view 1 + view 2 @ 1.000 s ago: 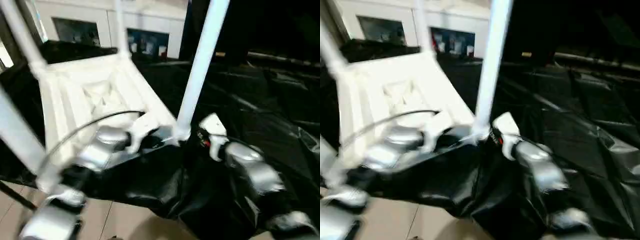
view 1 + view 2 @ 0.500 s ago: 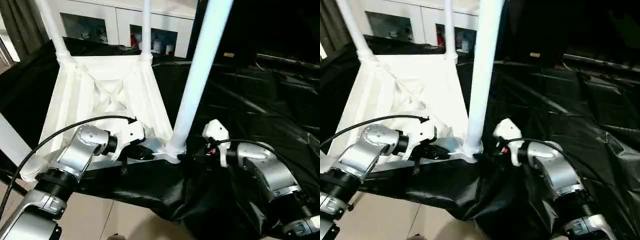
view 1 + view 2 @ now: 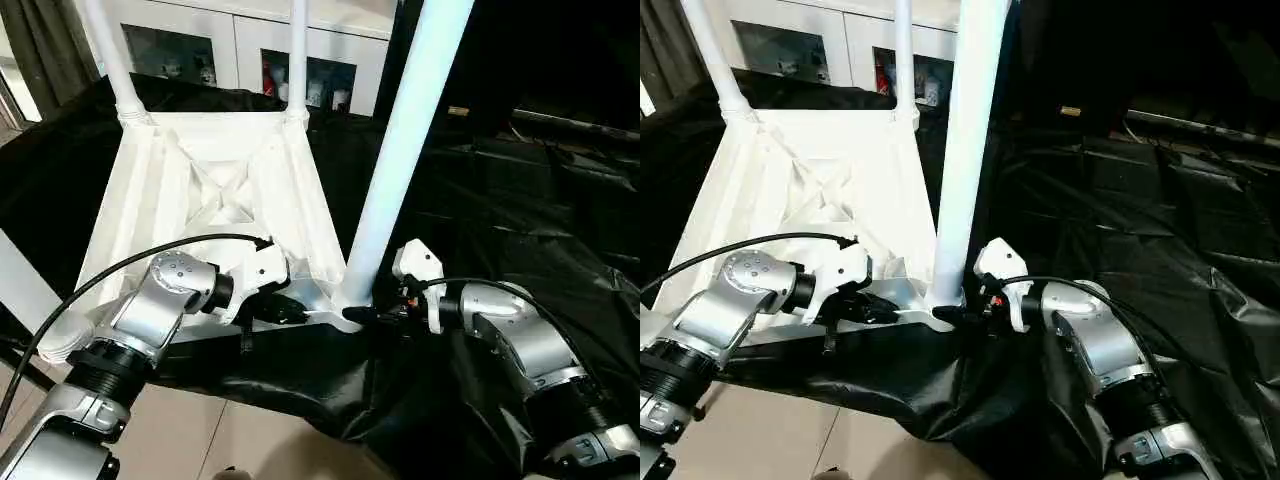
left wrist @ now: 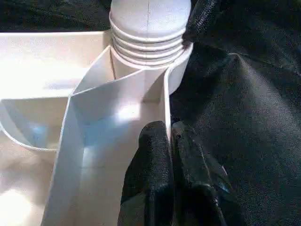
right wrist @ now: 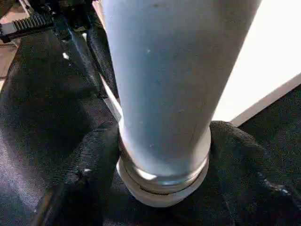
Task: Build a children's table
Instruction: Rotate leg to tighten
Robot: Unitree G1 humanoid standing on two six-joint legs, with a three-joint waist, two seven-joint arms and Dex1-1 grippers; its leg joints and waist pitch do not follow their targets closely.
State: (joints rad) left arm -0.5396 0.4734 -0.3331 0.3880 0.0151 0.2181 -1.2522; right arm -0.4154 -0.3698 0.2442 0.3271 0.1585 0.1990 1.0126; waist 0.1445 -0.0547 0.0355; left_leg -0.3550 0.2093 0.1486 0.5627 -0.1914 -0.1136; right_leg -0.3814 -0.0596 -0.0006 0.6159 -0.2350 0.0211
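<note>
While leg [image 3: 405, 150] stands, right pincer [image 5: 162, 155] has closed in.

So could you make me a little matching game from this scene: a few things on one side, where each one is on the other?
Things:
1. left gripper
2. right gripper
3. table top
4. cabinet

Places or states:
A. fingers on either side of the near leg's base
B. lying underside up on black sheeting
C. shut on the top's edge wall near the corner socket
D. at the back, with glass doors

Pairs: 1-C, 2-A, 3-B, 4-D
</note>
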